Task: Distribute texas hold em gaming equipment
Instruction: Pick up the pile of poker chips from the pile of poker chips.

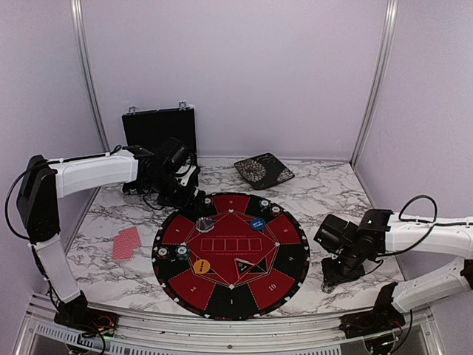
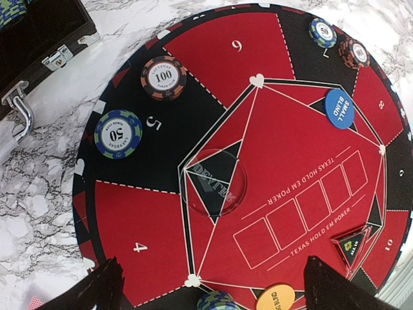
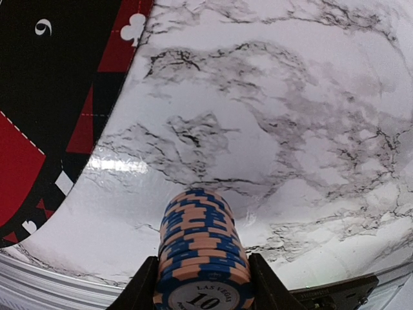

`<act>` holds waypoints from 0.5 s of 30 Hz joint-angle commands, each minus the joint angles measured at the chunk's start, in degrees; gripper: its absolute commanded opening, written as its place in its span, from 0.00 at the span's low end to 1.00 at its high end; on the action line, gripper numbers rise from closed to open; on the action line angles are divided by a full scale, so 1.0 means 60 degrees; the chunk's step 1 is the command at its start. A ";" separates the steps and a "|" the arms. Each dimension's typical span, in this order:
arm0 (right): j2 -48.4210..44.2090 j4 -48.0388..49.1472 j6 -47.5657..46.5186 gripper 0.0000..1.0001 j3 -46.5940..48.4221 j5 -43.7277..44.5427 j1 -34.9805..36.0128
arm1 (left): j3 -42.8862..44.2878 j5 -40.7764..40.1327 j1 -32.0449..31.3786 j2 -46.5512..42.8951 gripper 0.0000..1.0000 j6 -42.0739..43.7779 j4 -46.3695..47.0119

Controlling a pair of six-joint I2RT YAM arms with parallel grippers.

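My right gripper [image 3: 203, 287] is shut on a stack of blue-and-orange "10" poker chips [image 3: 200, 239], held just above the marble to the right of the round mat [image 1: 222, 288]; it also shows in the top view [image 1: 327, 238]. My left gripper [image 1: 186, 192] is open and empty above the mat's far left edge, with its fingertips [image 2: 97, 289] wide apart. On the mat lie a "100" chip [image 2: 163, 77], a "50" chip [image 2: 118, 134], a clear dealer disc [image 2: 215, 183], a blue small-blind disc [image 2: 339, 108] and an orange big-blind disc [image 2: 275, 299]. Red-backed cards [image 1: 126, 242] lie left of the mat.
A black hinged case [image 1: 159, 132] stands open at the back left, close behind my left gripper; its latches show in the left wrist view [image 2: 58, 57]. A dark patterned tray [image 1: 264, 171] lies at the back centre. More chips sit on the mat's far side [image 2: 322, 32] and near left [image 1: 181, 254].
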 commanded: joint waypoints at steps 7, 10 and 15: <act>0.0051 -0.0346 0.0013 0.37 0.0814 0.0334 -0.0042 | -0.0094 0.0163 0.0038 -0.0196 0.99 0.0043 0.0145; 0.0068 -0.0415 0.0001 0.36 0.0938 0.0356 -0.0048 | -0.0102 0.0165 0.0038 -0.0211 0.99 0.0046 0.0150; 0.0156 -0.0474 -0.0084 0.35 0.1213 0.0416 -0.0048 | -0.0129 0.0190 0.0038 -0.0271 0.99 0.0039 0.0136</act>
